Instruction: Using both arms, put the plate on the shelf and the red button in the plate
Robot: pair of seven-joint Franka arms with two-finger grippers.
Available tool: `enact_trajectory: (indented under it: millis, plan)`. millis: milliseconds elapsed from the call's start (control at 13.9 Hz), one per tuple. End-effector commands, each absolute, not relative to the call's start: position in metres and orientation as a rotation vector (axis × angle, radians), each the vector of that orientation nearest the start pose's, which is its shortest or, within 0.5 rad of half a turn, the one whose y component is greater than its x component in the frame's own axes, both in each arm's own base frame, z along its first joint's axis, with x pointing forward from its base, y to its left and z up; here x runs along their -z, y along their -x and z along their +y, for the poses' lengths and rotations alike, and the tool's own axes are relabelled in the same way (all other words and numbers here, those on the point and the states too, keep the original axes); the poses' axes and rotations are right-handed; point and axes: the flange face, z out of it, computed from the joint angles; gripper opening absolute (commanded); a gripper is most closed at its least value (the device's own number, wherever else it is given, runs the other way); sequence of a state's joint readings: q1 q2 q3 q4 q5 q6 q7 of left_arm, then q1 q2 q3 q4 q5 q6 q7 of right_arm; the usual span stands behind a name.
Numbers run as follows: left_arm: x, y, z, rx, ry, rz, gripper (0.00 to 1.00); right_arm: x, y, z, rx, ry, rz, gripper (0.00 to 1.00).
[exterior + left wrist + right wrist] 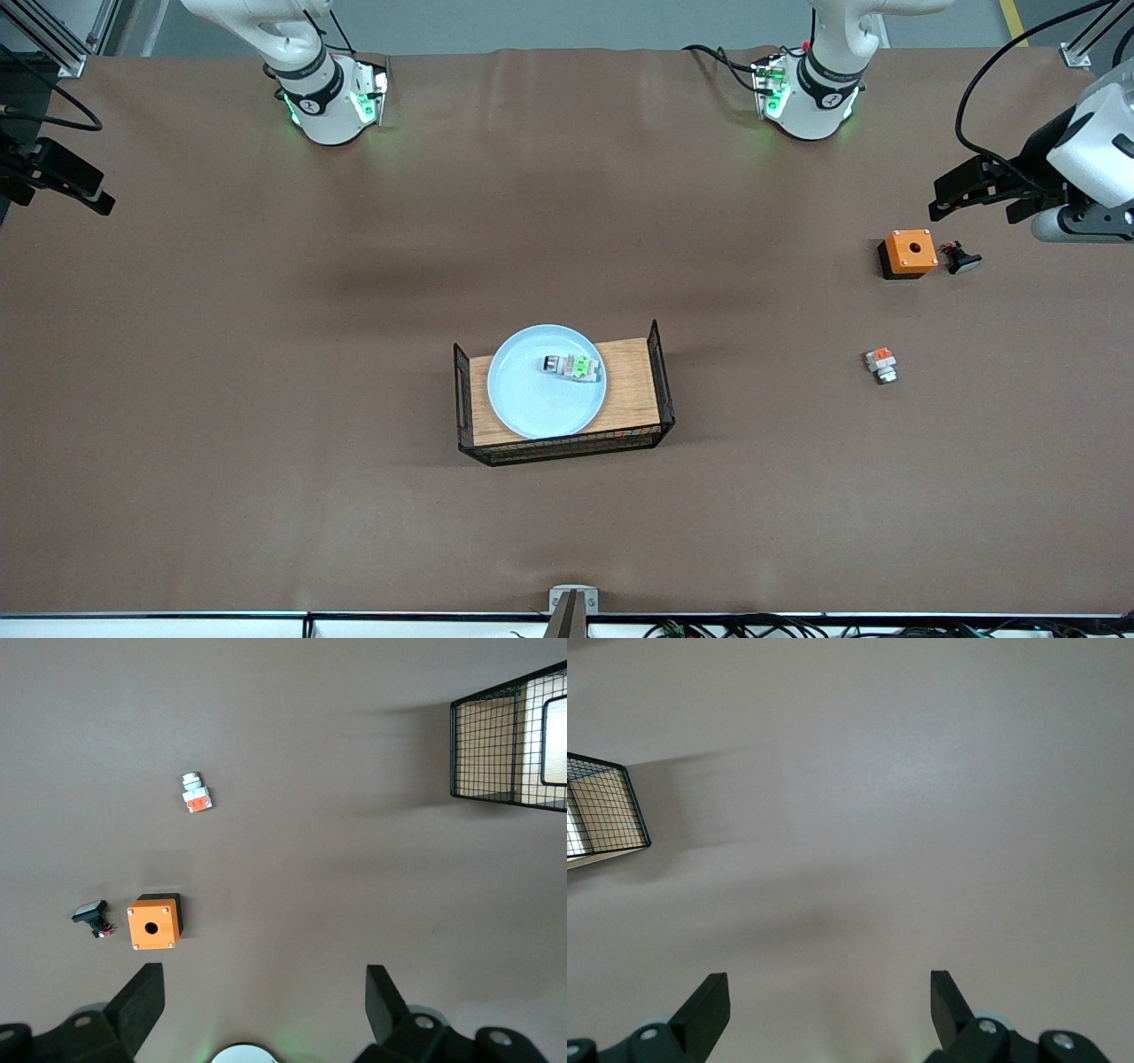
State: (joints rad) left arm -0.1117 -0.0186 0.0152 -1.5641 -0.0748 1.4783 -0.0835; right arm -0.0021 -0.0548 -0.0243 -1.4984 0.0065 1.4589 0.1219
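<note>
I see the left gripper [259, 992] with fingers [142, 997] spread wide, empty, over the counter [266, 399]. The right gripper [829, 997] is released too, touching nothing; a white-and-green piece [574, 366] lies on the plate [532, 403].

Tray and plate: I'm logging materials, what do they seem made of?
Tray: wood-look base, visible grain, with black wire-mesh walls, probably coated metal. Plate: pale blue, smooth with a faint sheen; plastic or glazed ceramic, I cannot tell which.
</note>
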Motion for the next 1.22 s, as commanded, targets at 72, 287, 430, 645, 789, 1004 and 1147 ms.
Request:
enact_trajectory:
  millis: [72,287,430,645,789,1004,1147]
  plan:
    - [-0.631,-0.523,-0.061,-0.080,3.191,0.003,1.00,-0.682,-0.524,-0.015,0.027,3.134,0.229,1.00]
    - [-0.634,-0.523,-0.062,-0.068,3.192,0.006,1.00,-0.682,-0.524,-0.015,0.027,3.134,0.229,1.00]
    - [-0.634,-0.524,-0.062,-0.059,3.183,0.010,1.00,-0.682,-0.524,-0.015,0.027,3.134,0.232,1.00]
    - [-0.648,-0.525,-0.070,0.016,3.130,0.047,1.00,-0.687,-0.524,-0.015,0.041,3.131,0.231,1.00]
    - [-0.659,-0.529,-0.068,0.061,3.096,0.053,1.00,-0.687,-0.524,-0.015,0.041,3.133,0.232,1.00]
    - [-0.657,-0.532,-0.068,0.056,3.097,0.051,1.00,-0.687,-0.524,-0.015,0.043,3.133,0.234,1.00]
    - [-0.660,-0.533,-0.063,0.073,3.120,0.029,1.00,-0.687,-0.524,-0.015,0.043,3.131,0.234,1.00]
